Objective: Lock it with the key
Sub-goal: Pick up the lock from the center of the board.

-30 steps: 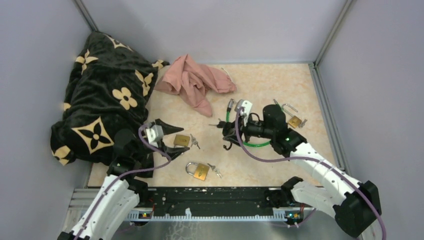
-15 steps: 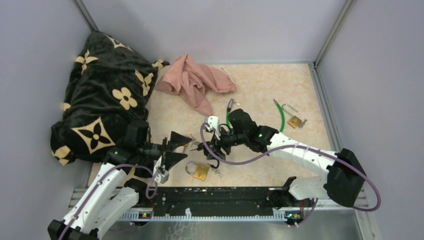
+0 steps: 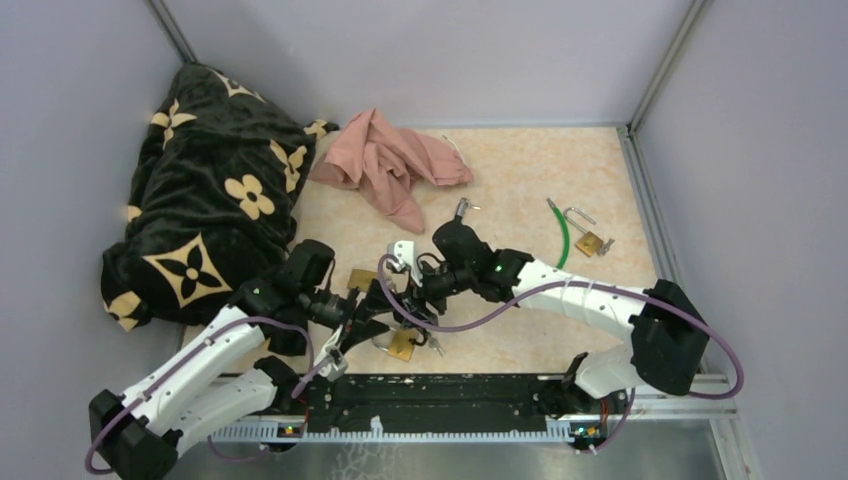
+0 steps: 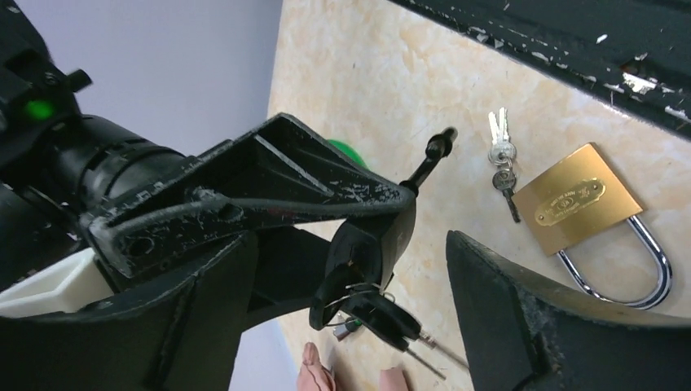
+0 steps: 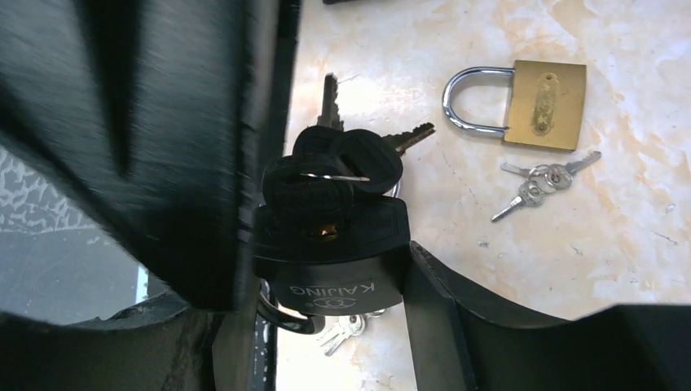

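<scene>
My right gripper (image 5: 326, 281) is shut on a black padlock (image 5: 334, 252) marked KAIJING, gripping its body. Black-headed keys (image 5: 334, 167) on a ring hang at the padlock's keyhole end. In the left wrist view the same padlock (image 4: 367, 252) and its keys (image 4: 399, 322) hang between my left fingers (image 4: 530, 318), which stand wide apart without touching them. In the top view both grippers meet near the table's front middle, the left gripper (image 3: 372, 318) open beside the right gripper (image 3: 400, 298).
A brass padlock (image 3: 403, 345) with small keys (image 5: 538, 183) lies just below the grippers. A second brass padlock (image 3: 361, 279) lies to the left. A third (image 3: 589, 243) with a green cable (image 3: 563, 235) lies right. A pink cloth (image 3: 390, 160) and a black cushion (image 3: 210, 190) sit behind.
My right arm has carried the black padlock left and toward the front. My left arm has swung its open gripper right, so its fingers now stand around the padlock.
</scene>
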{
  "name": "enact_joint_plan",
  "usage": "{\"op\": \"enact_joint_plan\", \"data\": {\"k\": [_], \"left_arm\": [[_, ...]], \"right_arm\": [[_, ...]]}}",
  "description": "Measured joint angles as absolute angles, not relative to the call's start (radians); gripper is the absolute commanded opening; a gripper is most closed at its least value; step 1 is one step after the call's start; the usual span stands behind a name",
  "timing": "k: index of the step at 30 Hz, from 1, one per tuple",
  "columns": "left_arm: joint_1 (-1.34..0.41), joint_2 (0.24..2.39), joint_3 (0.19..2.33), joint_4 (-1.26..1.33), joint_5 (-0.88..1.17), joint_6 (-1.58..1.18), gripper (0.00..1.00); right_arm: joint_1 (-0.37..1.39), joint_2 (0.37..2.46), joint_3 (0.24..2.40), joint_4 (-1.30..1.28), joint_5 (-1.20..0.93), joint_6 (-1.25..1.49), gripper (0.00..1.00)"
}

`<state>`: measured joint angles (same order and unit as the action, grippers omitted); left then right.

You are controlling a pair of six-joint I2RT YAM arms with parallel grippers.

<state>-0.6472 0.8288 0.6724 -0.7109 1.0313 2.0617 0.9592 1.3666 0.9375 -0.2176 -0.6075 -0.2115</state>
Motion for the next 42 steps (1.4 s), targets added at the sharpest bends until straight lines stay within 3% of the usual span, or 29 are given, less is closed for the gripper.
{"op": "enact_joint_plan", "data": {"k": [8, 17, 21, 25, 30, 31, 34, 38, 40, 42], "left_arm": [[-0.676, 0.915, 0.693, -0.708, 0.926, 2.069, 0.62], [-0.704, 0.929, 0.699, -0.717, 0.901, 2.078, 0.56], [-0.72, 0.952, 0.704, -0.708, 0.894, 2.082, 0.38], [-0.728, 0.966, 0.704, -0.706, 0.865, 2.078, 0.03], [-0.735, 0.96, 0.693, -0.679, 0.854, 2.077, 0.0], [-0.735, 0.956, 0.686, -0.667, 0.854, 2.076, 0.0], [-0.735, 0.942, 0.663, -0.622, 0.851, 2.062, 0.0], [-0.735, 0.91, 0.617, -0.529, 0.831, 1.999, 0.0], [-0.735, 0.892, 0.595, -0.48, 0.825, 1.966, 0.0], [-0.737, 0.876, 0.576, -0.432, 0.818, 1.93, 0.0]], "right_arm": [[0.999, 1.373, 0.949, -0.236, -0.63, -0.234, 0.0], [1.006, 1.383, 0.983, -0.267, -0.638, -0.272, 0.0], [1.007, 1.422, 1.029, -0.313, -0.643, -0.295, 0.0], [1.008, 1.449, 1.05, -0.346, -0.636, -0.316, 0.0], [1.008, 1.449, 1.05, -0.351, -0.628, -0.333, 0.0], [1.008, 1.449, 1.05, -0.351, -0.625, -0.334, 0.05], [1.008, 1.448, 1.05, -0.351, -0.608, -0.337, 0.42], [1.008, 1.435, 1.033, -0.331, -0.567, -0.336, 0.69], [1.008, 1.409, 1.002, -0.294, -0.543, -0.325, 0.94], [1.005, 1.37, 0.962, -0.241, -0.514, -0.311, 0.98]]}}
